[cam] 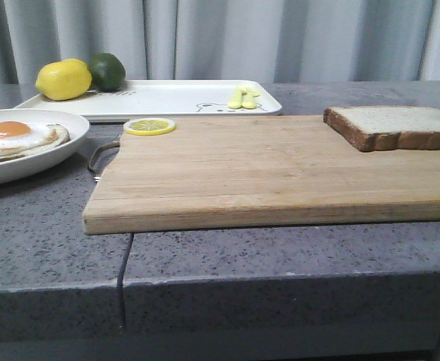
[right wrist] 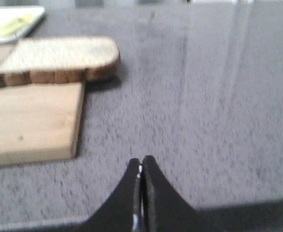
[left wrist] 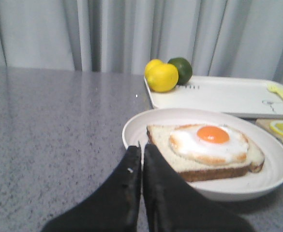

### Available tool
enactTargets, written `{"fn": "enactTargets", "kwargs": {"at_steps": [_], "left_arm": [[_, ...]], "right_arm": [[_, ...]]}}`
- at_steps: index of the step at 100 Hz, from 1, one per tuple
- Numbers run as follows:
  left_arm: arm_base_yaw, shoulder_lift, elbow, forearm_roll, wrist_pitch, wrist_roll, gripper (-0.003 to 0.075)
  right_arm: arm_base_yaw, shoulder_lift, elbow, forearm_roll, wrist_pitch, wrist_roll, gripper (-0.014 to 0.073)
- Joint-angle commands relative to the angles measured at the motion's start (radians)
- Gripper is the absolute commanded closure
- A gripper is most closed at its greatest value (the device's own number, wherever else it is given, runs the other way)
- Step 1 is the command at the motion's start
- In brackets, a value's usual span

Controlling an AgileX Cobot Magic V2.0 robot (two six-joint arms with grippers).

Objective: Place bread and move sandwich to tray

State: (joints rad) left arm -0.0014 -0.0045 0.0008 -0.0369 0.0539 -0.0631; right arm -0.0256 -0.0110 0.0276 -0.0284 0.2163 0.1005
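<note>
The bread (cam: 392,125) (right wrist: 59,59), a thick white slice with dark brown crust, lies on the far right corner of the wooden cutting board (cam: 272,169) (right wrist: 30,121). A round white plate (cam: 47,154) (left wrist: 276,169) at the left holds one bread slice topped with a fried egg (cam: 13,135) (left wrist: 211,142). The white tray (cam: 171,98) (left wrist: 228,94) stands behind the board. My left gripper (left wrist: 142,146) is shut and empty, just short of the plate's near rim. My right gripper (right wrist: 141,159) is shut and empty over the grey counter, beside the board and short of the bread. Neither gripper shows in the front view.
A lemon (cam: 63,79) (left wrist: 163,77) and a lime (cam: 107,71) (left wrist: 181,69) sit at the tray's far left corner, a small yellow utensil (cam: 244,97) at its right end. A lemon slice (cam: 150,126) lies on the board's back left corner. The counter edge (cam: 220,282) drops off in front.
</note>
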Motion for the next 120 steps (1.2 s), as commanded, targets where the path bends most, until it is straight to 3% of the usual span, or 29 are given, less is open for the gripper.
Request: {"fn": "enactTargets", "kwargs": {"at_steps": [1, 17, 30, 49, 69, 97, 111, 120], "left_arm": [[-0.003, -0.032, 0.014, -0.004, -0.134, -0.005, 0.0740], [-0.003, -0.032, 0.014, -0.004, -0.161, -0.005, 0.0740], [-0.003, -0.032, -0.005, -0.008, -0.169, -0.005, 0.0740], [-0.003, -0.004, -0.088, -0.008, -0.101, -0.005, 0.0740], [-0.004, 0.076, -0.199, -0.008, 0.008, -0.005, 0.0740], [-0.004, 0.145, -0.278, -0.010, 0.017, -0.005, 0.0740], [-0.004, 0.164, -0.293, -0.012, 0.011, -0.005, 0.0740], [-0.004, 0.167, -0.293, -0.012, 0.009, -0.005, 0.0740]], "right_arm": [[-0.007, -0.019, 0.002, 0.001, -0.160, -0.006, 0.0653], [-0.007, -0.019, 0.001, 0.001, -0.255, -0.006, 0.0653], [-0.007, -0.018, -0.012, 0.000, -0.248, -0.009, 0.0653], [-0.007, 0.047, -0.117, 0.045, -0.141, -0.008, 0.0653], [-0.007, 0.199, -0.312, 0.144, 0.155, -0.010, 0.0653], [-0.007, 0.282, -0.393, 0.125, 0.146, -0.023, 0.0646], [-0.007, 0.371, -0.451, 0.125, 0.165, -0.023, 0.0560], [-0.007, 0.447, -0.501, 0.125, 0.203, -0.023, 0.0422]]}}
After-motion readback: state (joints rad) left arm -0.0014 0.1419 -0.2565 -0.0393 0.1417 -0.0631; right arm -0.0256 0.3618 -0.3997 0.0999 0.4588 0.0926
